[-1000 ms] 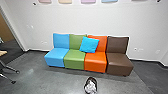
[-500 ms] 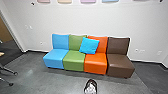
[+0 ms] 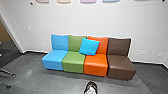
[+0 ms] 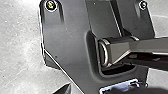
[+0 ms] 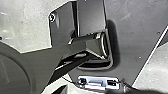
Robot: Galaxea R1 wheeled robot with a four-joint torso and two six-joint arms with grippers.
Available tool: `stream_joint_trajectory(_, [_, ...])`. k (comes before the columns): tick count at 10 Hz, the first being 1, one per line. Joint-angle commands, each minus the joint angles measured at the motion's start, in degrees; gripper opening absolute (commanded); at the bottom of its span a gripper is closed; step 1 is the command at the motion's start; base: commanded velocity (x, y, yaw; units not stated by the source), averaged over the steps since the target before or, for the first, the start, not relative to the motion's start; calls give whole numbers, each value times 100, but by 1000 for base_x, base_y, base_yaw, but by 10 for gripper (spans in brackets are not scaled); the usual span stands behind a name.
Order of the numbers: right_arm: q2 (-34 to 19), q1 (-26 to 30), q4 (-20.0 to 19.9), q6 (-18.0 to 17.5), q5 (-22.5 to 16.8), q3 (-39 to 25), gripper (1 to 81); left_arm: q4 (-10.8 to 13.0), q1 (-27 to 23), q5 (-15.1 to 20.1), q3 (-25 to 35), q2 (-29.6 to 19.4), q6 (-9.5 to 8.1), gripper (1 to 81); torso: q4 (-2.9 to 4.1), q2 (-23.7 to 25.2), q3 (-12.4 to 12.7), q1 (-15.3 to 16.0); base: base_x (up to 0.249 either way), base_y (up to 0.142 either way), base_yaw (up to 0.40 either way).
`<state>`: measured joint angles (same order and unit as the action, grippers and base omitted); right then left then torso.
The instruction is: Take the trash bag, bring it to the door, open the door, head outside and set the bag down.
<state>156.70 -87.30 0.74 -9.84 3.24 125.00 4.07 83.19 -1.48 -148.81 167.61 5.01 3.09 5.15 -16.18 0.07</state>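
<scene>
Grippers, left (image 4: 101,90) and right (image 5: 105,91): we cannot tell whether spread or pressed together. Next out, at the head view's lower edge, we note what looks like the trash bag (image 3: 90,88), dark-rimmed, crumpled white within, before the orange seat (image 3: 96,65). Beyond: four joined seats, a blue cushion (image 3: 89,46) tilted against the backrests; behind, a pale wall (image 3: 100,25).

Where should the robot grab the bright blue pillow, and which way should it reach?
I'd pinch the pillow by its top edge, coming from the front and a little above. It leans tilted across the backs of the green chair and orange chair, so that edge sits high and uncovered.
</scene>
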Motion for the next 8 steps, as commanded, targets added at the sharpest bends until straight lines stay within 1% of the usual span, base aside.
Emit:
stream_joint_trajectory(1, [-57,137,49,17,-351,-100,811,-47,-158,341,1,-60,0,811,0,0,0,0,116,0,0])
stream_joint_trajectory(8, [-66,137,49,8,-351,-118,811,-56,-158,332,1,-60,0,811,0,0,0,0,116,0,0])
